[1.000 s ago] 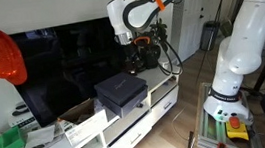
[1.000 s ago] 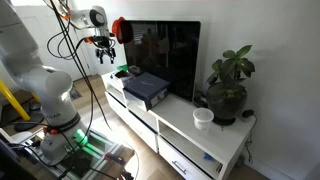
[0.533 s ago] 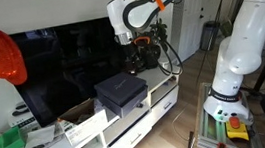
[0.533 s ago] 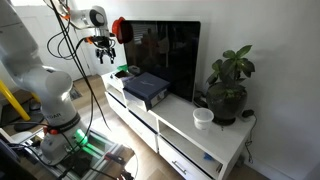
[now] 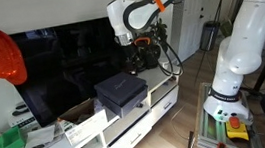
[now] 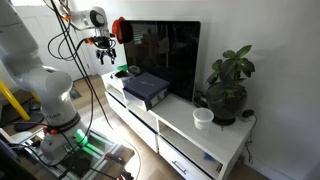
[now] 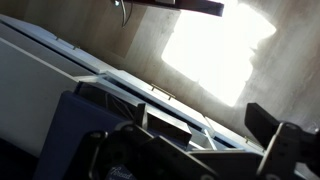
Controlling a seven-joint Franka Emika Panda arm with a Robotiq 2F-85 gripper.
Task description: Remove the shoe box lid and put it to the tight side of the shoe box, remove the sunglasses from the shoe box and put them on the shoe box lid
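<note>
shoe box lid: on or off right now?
On. In both exterior views the shoe box lid sits flat on the shoe box, closing it; no interior shows. The gripper hangs above, not touching.

Both exterior views are evenly lit by soft, bright daylight but are coarse in detail. The glossy TV screen (image 5: pixel 66 61) faintly mirrors the room, and the dark blue shoe box lid (image 5: pixel 117 85) shows almost no surface texture. In the wrist view a blown-out sun patch glares on the floor (image 7: pixel 215 50), while the dark foreground is blurred.
</note>
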